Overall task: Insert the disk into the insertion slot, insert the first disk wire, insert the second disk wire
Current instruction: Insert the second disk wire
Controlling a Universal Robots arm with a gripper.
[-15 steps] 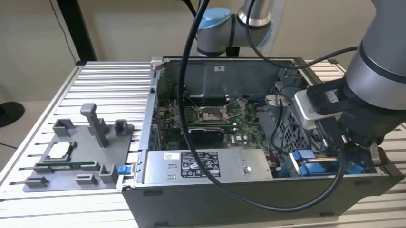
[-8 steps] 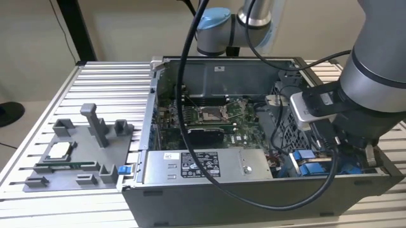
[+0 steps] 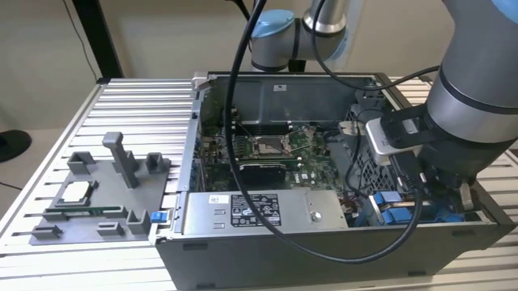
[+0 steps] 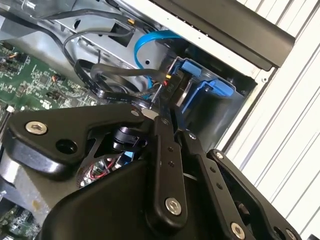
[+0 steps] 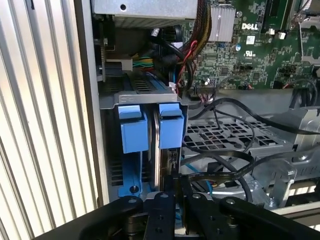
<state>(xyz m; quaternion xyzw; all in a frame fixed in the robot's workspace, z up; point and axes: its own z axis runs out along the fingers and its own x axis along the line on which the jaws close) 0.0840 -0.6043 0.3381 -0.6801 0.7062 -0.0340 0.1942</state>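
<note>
In the exterior view the arm reaches into the open computer case (image 3: 324, 182) beside the power-supply box (image 3: 259, 212). In both wrist views the gripper (image 5: 176, 186) fingers (image 4: 167, 150) stand nearly closed above the disk (image 5: 167, 132), seated in the insertion slot (image 5: 145, 100); cannot tell what they pinch

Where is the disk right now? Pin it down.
The disk stands on edge in the insertion slot at the case's corner, in the first wrist view, directly ahead of the tool.
</note>
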